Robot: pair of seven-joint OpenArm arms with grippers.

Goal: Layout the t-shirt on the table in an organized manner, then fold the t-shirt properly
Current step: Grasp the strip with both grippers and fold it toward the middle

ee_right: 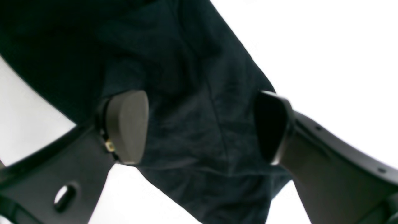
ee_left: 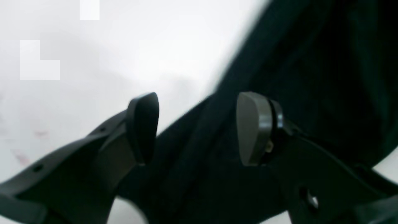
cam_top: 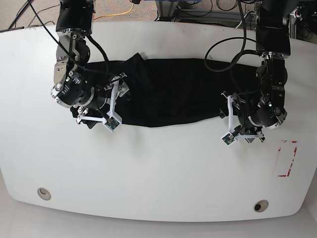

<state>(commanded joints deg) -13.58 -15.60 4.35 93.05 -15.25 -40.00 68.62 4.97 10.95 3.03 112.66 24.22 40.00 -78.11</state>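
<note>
the black shirt (cam_top: 168, 91) lies on the white tabletop (cam_top: 158, 168), in the far half, spread out long from left to right. it is not flat yet. it looks bunched and wavy along its near edge, and a bit of cloth sticks up at the far left. a red tape mark (cam_top: 287, 157) is on the tabletop at the near right, well away from the shirt

the left pincer (ee_left: 197, 127) is at the right end of the shirt. its two tips are wide apart and black cloth shows between them, but they do not squeeze it. the picture from that arm is blurry, so i cannot tell if the tips touch the cloth

the right pincer (ee_right: 202, 126) is at the left end of the shirt. its tips are wide apart too. a narrow piece of the shirt, maybe a sleeve or a corner, lies between them. nothing is being held

i think the robot is in the first step, laying the shirt out neat. folding has not begun. next, each pincer would need to go down on its end of the shirt, pinch the cloth, and pull gently outward so the wrinkles go flat. pinching just the top layer would be best, or the cloth may bunch up more
</note>
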